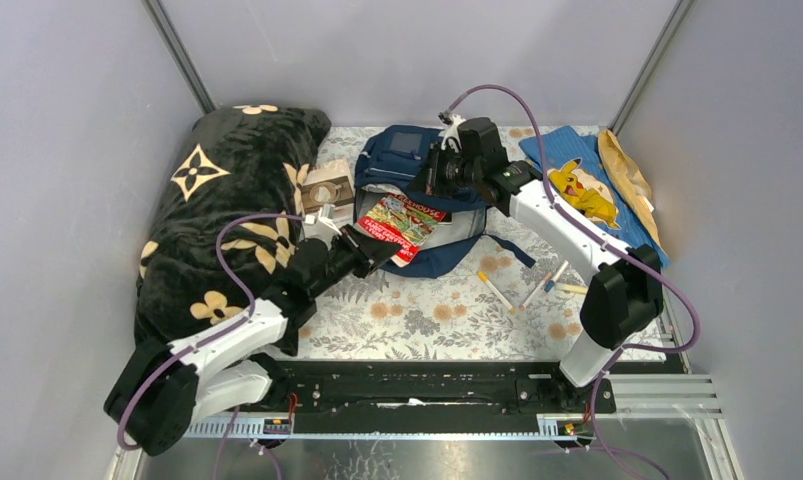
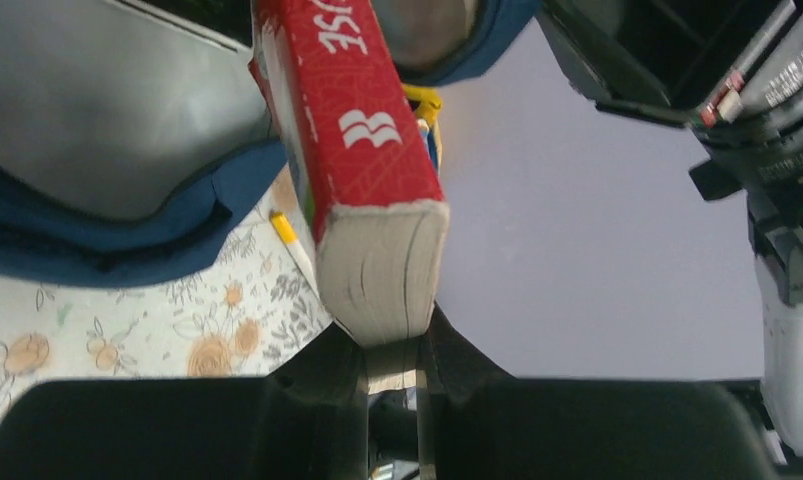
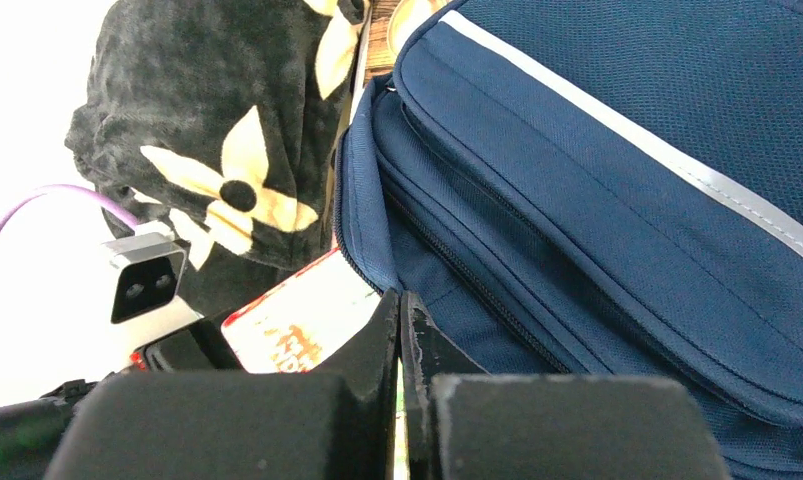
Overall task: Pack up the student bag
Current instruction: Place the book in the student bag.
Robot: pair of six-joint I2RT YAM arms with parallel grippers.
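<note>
Bag (image 1: 382,172): lies flat at the far middle of the surface (image 1: 427,320), front pocket up. The long axis runs far to near, slightly slanted. The pocket end points to the far wall. The open mouth points toward the arm bases, with grey lining showing. Straps trail off the near right side.

Left tool (image 2: 390,365): fingers pinch a book (image 2: 377,150) by the page edge at one corner. The cover is red. The book runs away from the tool at a slant, its far end over the bag mouth. From above it lies across the left part of the mouth. Whether it rests on the lining or hangs above it cannot be told.

Right tool (image 3: 399,310): fingers are pressed together with next to no gap. The tips sit at the zip rim of the bag mouth, navy fabric right against them. Whether fabric is caught between them cannot be told. From above, this tool is over the bag's middle, on the near side of the pocket.

Surroundings: a blanket (image 1: 227,200) is bunched left of the bag. A cloth (image 1: 577,180) lies to the bag's right, at the far right. Pens (image 1: 495,288) lie loose on the surface, between the bag and the right arm's base.
</note>
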